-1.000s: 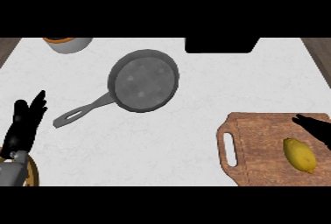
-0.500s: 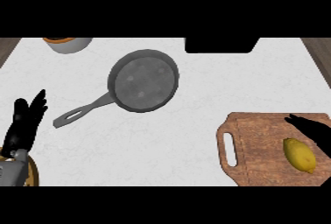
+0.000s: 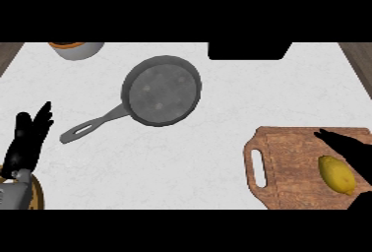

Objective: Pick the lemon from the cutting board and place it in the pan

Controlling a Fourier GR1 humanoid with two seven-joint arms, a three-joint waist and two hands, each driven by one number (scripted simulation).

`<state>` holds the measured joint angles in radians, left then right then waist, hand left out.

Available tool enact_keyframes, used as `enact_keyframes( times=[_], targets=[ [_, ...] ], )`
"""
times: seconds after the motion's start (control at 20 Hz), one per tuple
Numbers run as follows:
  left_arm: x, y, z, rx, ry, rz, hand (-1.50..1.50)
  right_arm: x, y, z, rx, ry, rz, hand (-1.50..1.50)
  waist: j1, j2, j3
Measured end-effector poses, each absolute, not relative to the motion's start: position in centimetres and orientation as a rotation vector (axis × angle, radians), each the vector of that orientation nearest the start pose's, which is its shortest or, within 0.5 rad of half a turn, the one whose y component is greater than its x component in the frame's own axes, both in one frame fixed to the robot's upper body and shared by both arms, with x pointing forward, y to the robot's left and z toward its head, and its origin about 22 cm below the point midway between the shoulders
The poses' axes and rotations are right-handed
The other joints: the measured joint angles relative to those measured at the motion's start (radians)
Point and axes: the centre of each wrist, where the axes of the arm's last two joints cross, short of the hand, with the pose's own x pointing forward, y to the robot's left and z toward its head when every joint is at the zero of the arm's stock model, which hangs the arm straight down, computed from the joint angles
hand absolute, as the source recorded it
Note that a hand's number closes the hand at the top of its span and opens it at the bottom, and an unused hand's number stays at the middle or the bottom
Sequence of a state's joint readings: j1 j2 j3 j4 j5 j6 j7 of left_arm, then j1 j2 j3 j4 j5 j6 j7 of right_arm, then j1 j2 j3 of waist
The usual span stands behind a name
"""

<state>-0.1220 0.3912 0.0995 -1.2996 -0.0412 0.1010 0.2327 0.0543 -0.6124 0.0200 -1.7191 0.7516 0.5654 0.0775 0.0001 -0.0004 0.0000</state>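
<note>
Smooth yellow oval lemon (image 3: pixel 337 174) lies untouched on the brown wooden cutting board (image 3: pixel 291 165), black right hand (image 3: pixel 354 149) just beside it, fingers outstretched.

Lemon (image 3: pixel 337 174) on cutting board (image 3: pixel 291 165)

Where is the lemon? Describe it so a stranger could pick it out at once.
Look to the lower right of the white counter, where a brown wooden cutting board with a handle slot lies. Near the board's right edge, beside the black right robot hand, sits the lemon. It is the only yellow, oval thing there.
</note>
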Motion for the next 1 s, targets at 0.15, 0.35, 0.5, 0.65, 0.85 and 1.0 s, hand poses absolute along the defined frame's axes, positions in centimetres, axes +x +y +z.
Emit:
enact_keyframes(
  times=[0.15, 0.35, 0.5, 0.65, 0.85, 1.0],
  targets=[
    [26.7, 34.9, 1.2, 0.493, -1.202, -0.099, 0.0, 23.3, -34.0, 7.6, -0.692, -0.908, 1.346, -1.5, 0.001, 0.0, 0.0],
    [26.8, 35.5, 1.2, 0.49, -1.197, -0.102, 0.0, 23.3, -34.1, 6.5, -0.697, -0.909, 1.379, 1.5, 0.001, 0.0, 0.0],
    [26.9, 35.6, 0.8, 0.484, -1.203, -0.099, 0.0, 23.7, -34.2, 5.7, -0.752, -0.948, 1.42, 1.5, 0.001, 0.0, 0.0],
    [27.0, 35.4, 0.5, 0.49, -1.2, -0.097, 0.0, 23.6, -35.0, 5.9, -0.797, -0.972, 1.436, 1.5, 0.0, 0.0, 0.0],
    [26.8, 35.4, 0.7, 0.496, -1.204, -0.09, 0.0, 23.4, -33.1, 5.6, -0.842, -0.976, 1.379, 1.5, -0.003, -0.001, -0.001],
    [26.5, 35.9, 0.8, 0.507, -1.194, -0.085, 0.0, 22.4, -29.3, 4.7, -0.89, -0.903, 1.243, 1.5, -0.014, -0.006, -0.003]
  ],
)
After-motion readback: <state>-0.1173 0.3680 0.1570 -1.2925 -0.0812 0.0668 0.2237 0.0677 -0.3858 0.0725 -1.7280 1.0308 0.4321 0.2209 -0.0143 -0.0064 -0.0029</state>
